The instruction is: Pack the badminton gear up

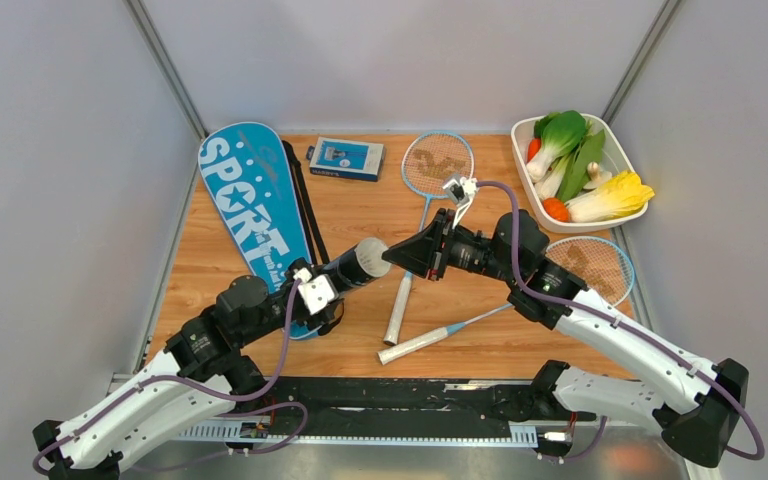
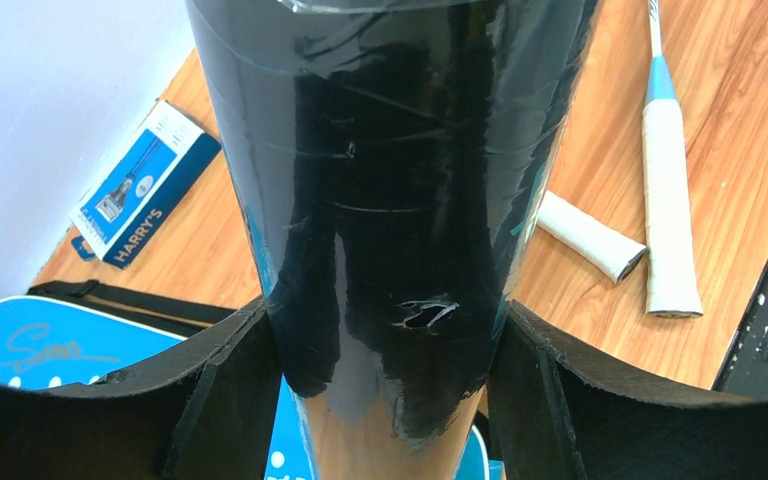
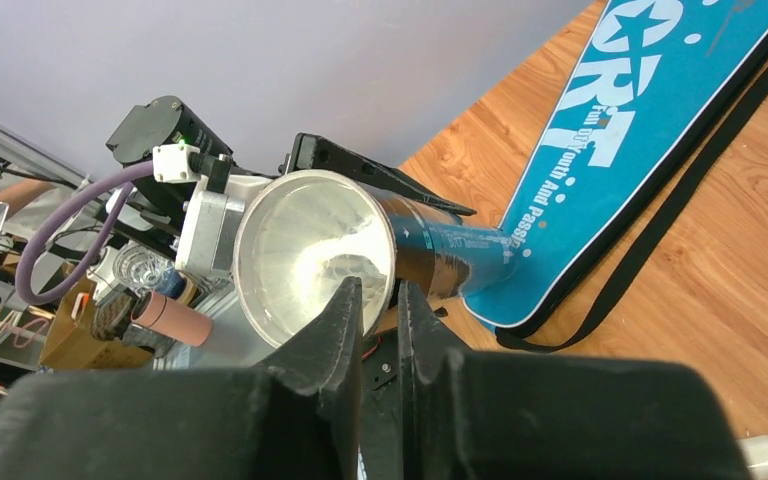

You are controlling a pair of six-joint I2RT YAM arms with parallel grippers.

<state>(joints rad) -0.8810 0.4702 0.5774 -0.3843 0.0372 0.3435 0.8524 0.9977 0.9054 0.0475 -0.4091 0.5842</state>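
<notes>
- Along the near edge of the wooden desk runs a black rail, with both arm bases bolted there.
- Just beyond it, near the middle, a light-blue racket lies at a slant. Its white handle points toward the near edge and its head is partly hidden under the right arm.
- Above the desk's middle the left end effector clamps the black tube on both sides and holds it off the surface, open mouth turned right.
- The right end effector sits right at that mouth, fingers nearly pressed together with only a thin gap. What lies inside the pale, shiny lining cannot be told.
- Toward the left edge lies the blue "SPORT" cover — its near end is hidden by the left arm.
- A second racket reaches toward the far edge, beside a small blue box.
- In the far right corner is a white tray of vegetables.
- Plain grey walls close in the left, far and right sides.
</notes>
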